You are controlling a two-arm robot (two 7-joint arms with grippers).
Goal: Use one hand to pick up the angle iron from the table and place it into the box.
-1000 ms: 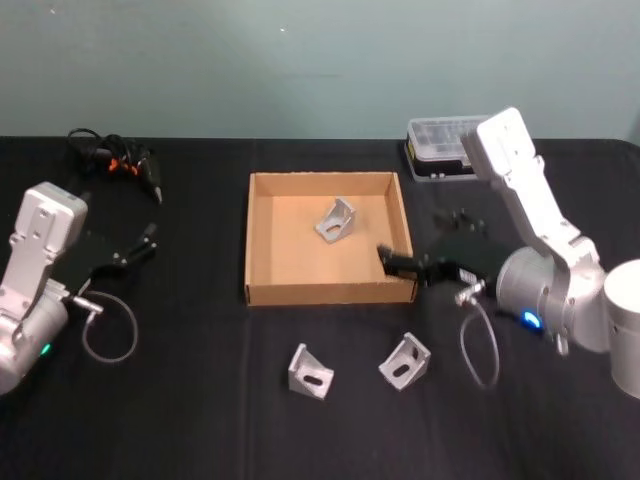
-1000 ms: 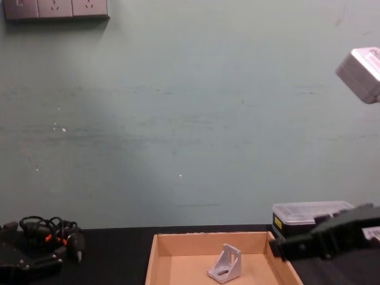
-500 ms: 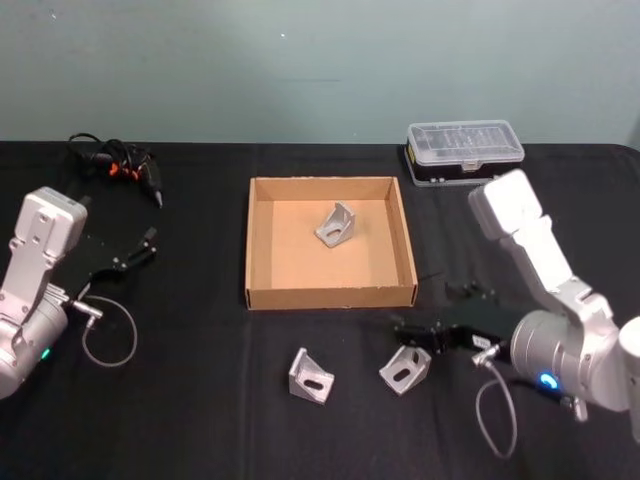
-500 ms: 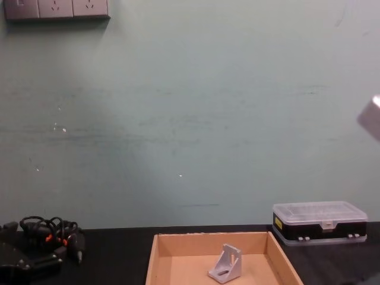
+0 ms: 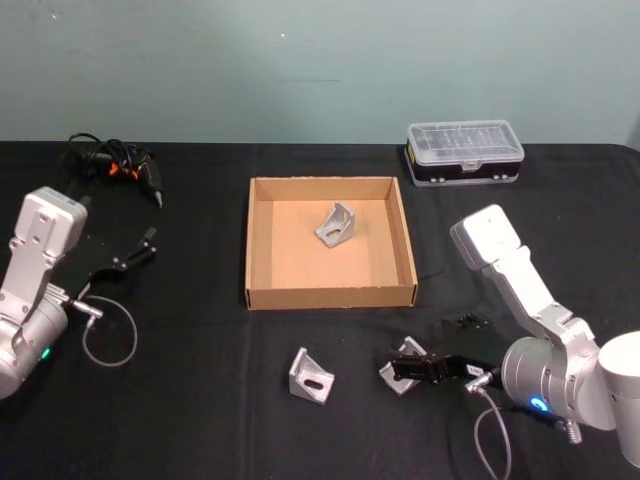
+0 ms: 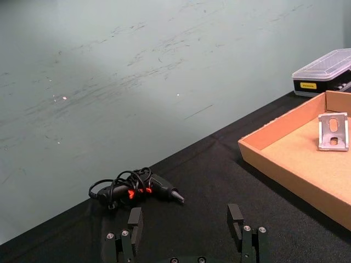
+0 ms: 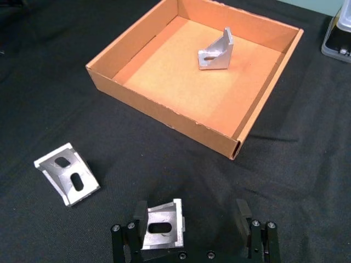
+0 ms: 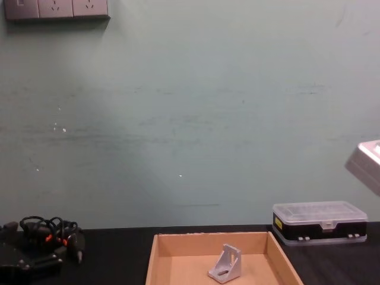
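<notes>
Black bench [image 5: 200, 420]: right claw [image 5: 405, 367] is down, jaws apart around an angle iron [image 7: 162, 224] just in front of the box [image 5: 330, 296]. The iron sits off-centre in the gap, so I'd centre first, then clamp on flat faces. Left claw [image 5: 140, 247] parked left, jaws apart.

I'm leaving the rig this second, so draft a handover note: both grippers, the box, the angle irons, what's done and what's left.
Right gripper: open, low over the table, jaws either side of the right loose angle iron, not closed on it.
Left gripper: open, idle at the table's left side.
Box: mid-table, placed angle iron inside.
Left loose angle iron: on the table before the box.
Done: one in the box. Left: grasp, lift, place; then likely the other loose one.
</notes>
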